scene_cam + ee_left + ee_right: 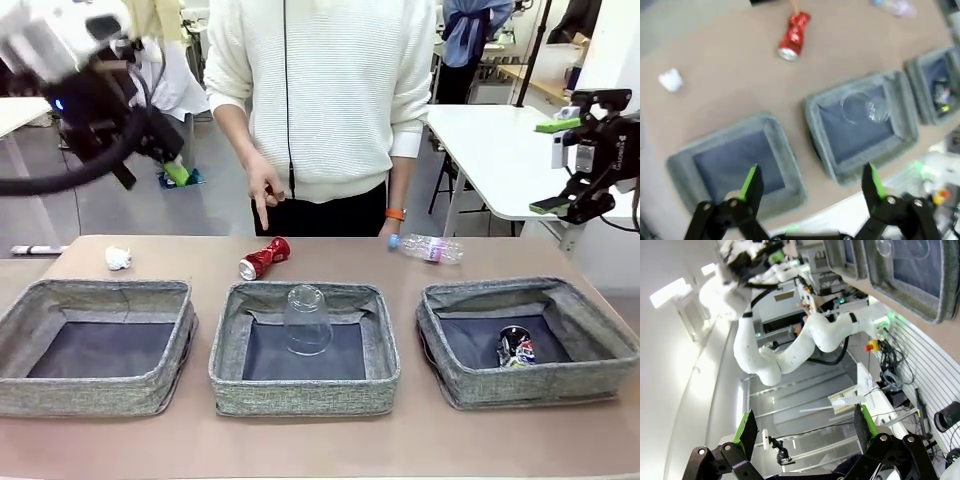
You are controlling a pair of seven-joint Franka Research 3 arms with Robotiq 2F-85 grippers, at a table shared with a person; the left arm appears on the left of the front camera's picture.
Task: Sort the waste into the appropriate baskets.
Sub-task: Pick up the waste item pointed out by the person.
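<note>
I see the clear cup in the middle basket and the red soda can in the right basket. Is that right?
Not quite. The clear cup is in the middle basket, but the red soda can lies on the table beyond that basket, in no basket at all, as the front view shows.

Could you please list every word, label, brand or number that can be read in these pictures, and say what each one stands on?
No text in these pictures can be read.
red soda can: no legible print, too small.
clear bottle: its pink label is too blurred to read.
dark crushed can in the right-hand basket: coloured markings, too small to read.
</note>
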